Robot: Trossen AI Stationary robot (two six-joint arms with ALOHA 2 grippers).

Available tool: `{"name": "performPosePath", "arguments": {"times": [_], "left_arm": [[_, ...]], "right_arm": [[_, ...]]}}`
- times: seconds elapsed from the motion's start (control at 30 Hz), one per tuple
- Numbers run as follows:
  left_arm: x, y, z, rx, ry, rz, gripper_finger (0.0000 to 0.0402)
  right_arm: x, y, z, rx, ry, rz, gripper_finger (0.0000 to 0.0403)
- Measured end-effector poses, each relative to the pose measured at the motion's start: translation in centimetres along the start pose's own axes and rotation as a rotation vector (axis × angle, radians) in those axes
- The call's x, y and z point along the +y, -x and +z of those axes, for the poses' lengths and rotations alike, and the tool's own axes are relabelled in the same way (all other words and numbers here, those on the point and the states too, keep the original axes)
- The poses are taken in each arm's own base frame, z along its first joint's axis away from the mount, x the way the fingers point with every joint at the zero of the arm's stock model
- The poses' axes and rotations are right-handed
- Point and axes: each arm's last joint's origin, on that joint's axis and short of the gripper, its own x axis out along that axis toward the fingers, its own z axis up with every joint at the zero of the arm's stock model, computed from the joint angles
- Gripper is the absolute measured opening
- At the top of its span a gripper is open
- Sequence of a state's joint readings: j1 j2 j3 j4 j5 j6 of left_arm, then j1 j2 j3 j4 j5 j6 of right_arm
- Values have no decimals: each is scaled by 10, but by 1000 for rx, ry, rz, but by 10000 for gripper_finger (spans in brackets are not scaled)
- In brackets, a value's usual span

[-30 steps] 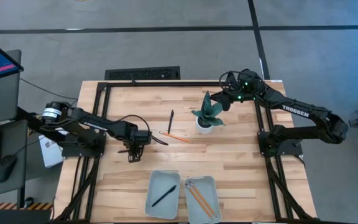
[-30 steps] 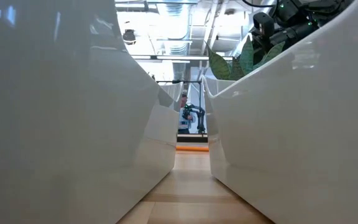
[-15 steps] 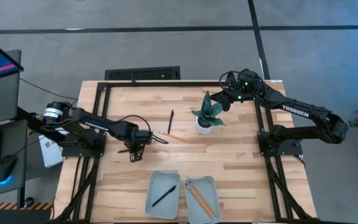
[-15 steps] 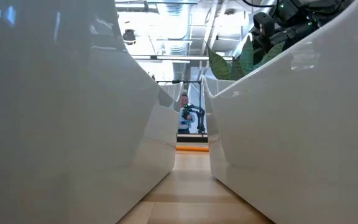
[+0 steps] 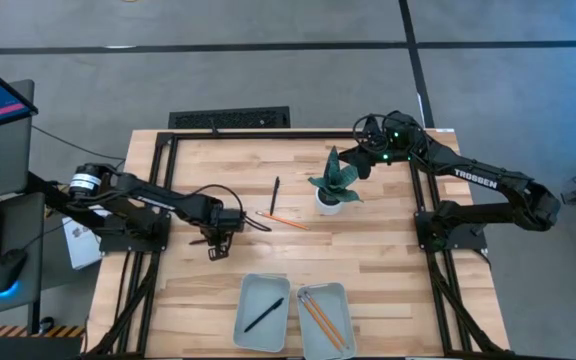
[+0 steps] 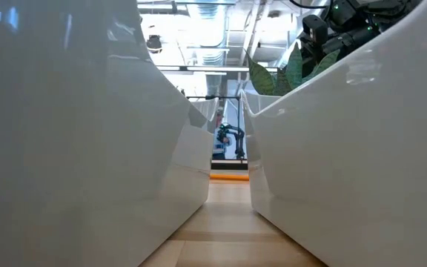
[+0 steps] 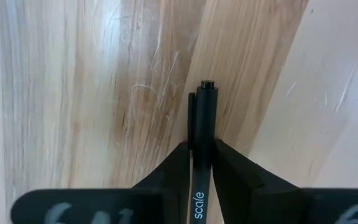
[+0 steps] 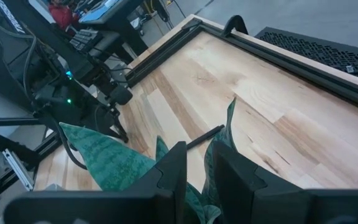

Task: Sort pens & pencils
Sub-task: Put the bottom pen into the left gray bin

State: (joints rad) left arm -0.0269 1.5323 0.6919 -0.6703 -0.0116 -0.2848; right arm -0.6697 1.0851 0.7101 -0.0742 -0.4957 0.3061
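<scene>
My left gripper (image 5: 215, 243) is low over the table's left middle and is shut on a black pen (image 7: 202, 134). Another black pen (image 5: 275, 195) and an orange pencil (image 5: 284, 220) lie flat on the wood to its right. The left tray (image 5: 263, 312) holds one black pen (image 5: 265, 317). The right tray (image 5: 325, 318) holds orange pencils (image 5: 320, 316). My right gripper (image 5: 361, 160) hangs at the far right beside the potted plant (image 5: 332, 185), part open and empty, with leaves before its fingers (image 8: 194, 165). My left gripper pinches the pen's barrel (image 7: 202, 155) between its two fingertips (image 7: 178, 165), which point down at the table from above. The pen runs on past the fingers to its free end (image 7: 206, 85). It lies about level, close over the wood; whether it rests on the table, I cannot tell.
A black metal frame (image 5: 268, 135) runs round the table. The plant's white pot (image 5: 328, 205) stands right of the loose pen and pencil. The two trays' white walls (image 6: 87, 148) fill the low view. Bare wood lies between my left gripper and the trays.
</scene>
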Motion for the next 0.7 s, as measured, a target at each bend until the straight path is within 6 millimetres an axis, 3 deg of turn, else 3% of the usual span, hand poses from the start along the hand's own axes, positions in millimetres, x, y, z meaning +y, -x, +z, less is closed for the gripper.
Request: {"name": "performPosePath", "arguments": {"times": [0.7], "left_arm": [[-2, 5, 5, 7, 1, -27, 50]], "right_arm": [[0, 0, 0, 0, 1, 0, 98]]}}
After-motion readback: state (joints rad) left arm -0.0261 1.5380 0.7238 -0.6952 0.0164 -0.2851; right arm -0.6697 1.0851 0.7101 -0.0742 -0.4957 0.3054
